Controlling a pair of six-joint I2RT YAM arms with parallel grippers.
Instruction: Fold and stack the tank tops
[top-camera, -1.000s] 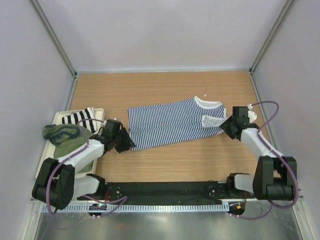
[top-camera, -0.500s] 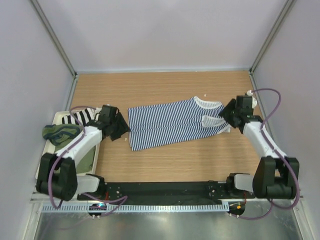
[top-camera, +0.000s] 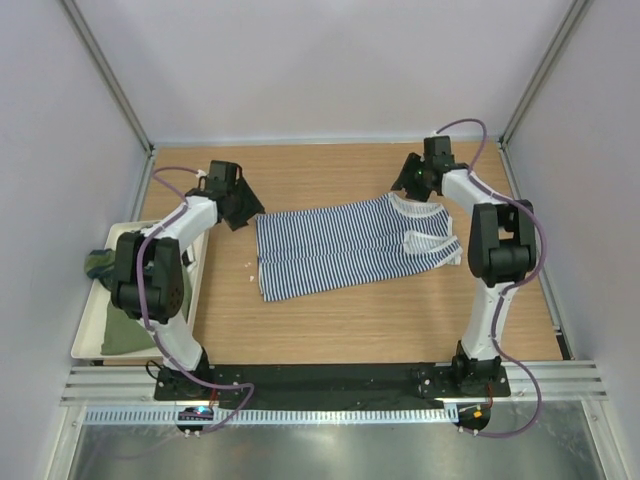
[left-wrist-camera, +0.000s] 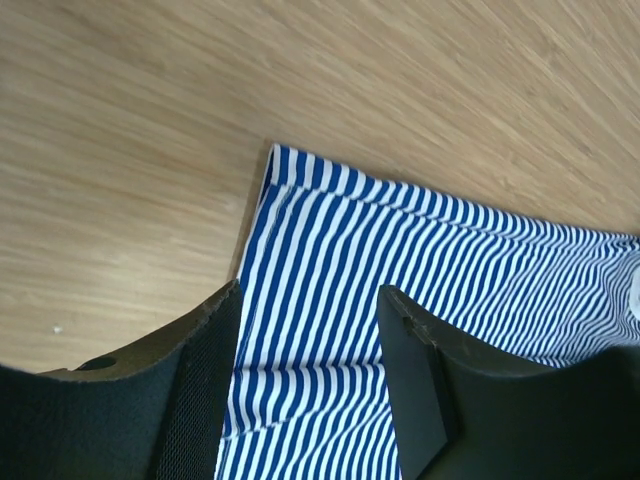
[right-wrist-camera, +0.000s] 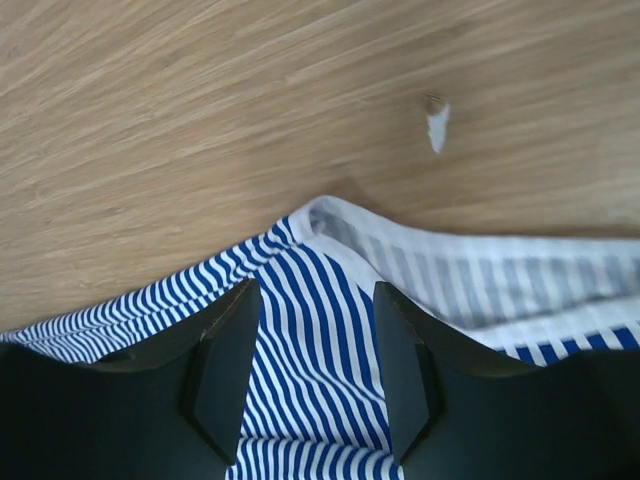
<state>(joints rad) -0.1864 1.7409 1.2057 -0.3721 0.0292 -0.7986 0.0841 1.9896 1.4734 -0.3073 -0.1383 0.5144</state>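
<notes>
The navy-and-white striped tank top lies flat on the wooden table, white-trimmed straps to the right. My left gripper hovers open over its far-left hem corner; in the left wrist view the striped cloth shows between the spread jaws of that gripper. At the far-right shoulder strap my right gripper is also open, and the striped cloth and its white trim lie under this gripper. The olive green tank top sits in the tray.
A white tray stands at the left table edge, with a bunched dark green cloth at its far end. A small white scrap lies on the wood beyond the strap. Walls close in the table on three sides.
Both arms swung away from the near corners of the striped top to its far corners. Both sets of jaws stand wider apart than a second ago.
</notes>
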